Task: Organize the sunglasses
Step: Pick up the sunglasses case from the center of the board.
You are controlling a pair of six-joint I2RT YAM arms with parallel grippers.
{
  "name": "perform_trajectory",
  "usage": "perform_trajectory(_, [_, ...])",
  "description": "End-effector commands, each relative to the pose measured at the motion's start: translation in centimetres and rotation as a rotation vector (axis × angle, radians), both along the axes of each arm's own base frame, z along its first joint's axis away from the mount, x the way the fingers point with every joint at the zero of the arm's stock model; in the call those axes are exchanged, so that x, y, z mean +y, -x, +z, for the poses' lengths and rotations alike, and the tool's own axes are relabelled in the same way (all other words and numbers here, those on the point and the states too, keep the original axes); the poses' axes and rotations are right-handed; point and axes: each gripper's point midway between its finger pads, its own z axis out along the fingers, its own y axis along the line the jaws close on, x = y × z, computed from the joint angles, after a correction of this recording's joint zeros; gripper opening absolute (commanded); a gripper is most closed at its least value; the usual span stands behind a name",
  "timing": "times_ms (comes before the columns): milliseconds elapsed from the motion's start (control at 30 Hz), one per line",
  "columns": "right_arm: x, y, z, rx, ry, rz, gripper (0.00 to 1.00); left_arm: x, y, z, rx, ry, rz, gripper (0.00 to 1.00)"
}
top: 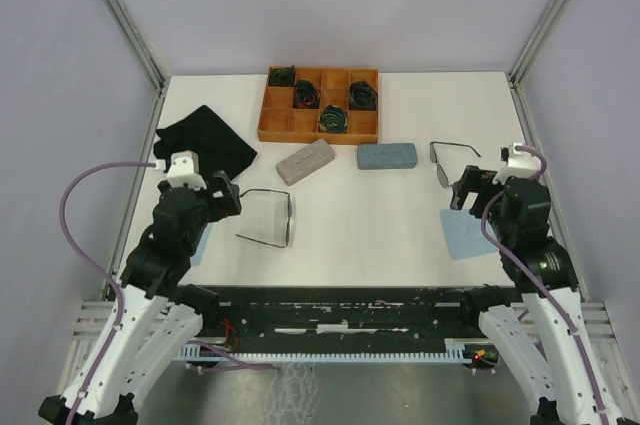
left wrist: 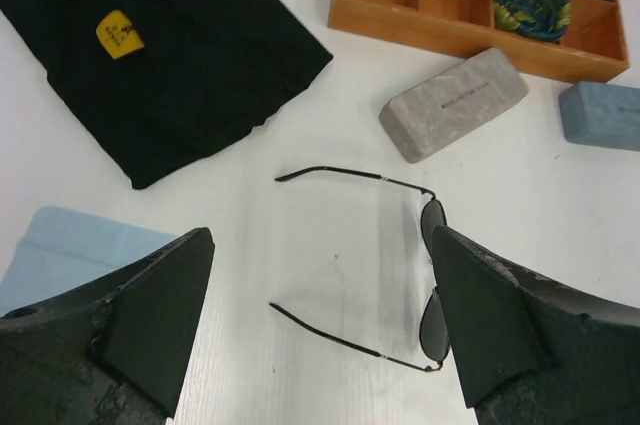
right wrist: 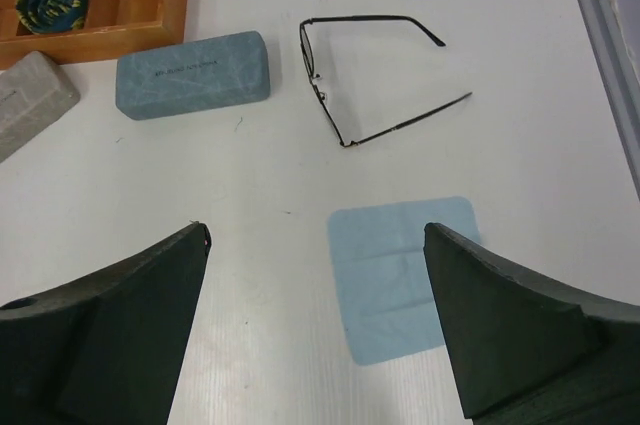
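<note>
One pair of sunglasses (top: pixel 270 217) lies unfolded on the white table in front of my left gripper (top: pixel 228 195). In the left wrist view its dark lenses (left wrist: pixel 433 217) sit by the right fingertip and its arms run left between the jaws of that gripper (left wrist: pixel 320 245), which hangs open above them. A second pair of sunglasses (top: pixel 452 157) lies unfolded at the right, just beyond my right gripper (top: pixel 470 188). The right wrist view shows this pair (right wrist: pixel 370 17) well ahead of the open right gripper (right wrist: pixel 315 230), which holds nothing.
A grey case (top: pixel 305 161) and a blue case (top: pixel 386 157) lie shut in front of a wooden compartment tray (top: pixel 300 135) holding coiled bundles (top: pixel 333 119). A black cloth (top: pixel 205 140) lies far left. Light blue cloths lie under each gripper (top: pixel 468 235) (top: pixel 200 243).
</note>
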Motion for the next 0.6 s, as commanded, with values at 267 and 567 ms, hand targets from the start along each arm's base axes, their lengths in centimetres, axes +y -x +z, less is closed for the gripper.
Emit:
perform_trajectory(267, [0.0, -2.2, -0.2, 0.185, -0.174, -0.079, 0.99, 0.2, -2.9, 0.0, 0.188, 0.111, 0.081, 0.99])
perform_trajectory(567, [2.2, -3.9, -1.7, 0.291, -0.256, 0.008, 0.99, 1.3, -3.8, 0.4, 0.178, 0.092, 0.125, 0.99])
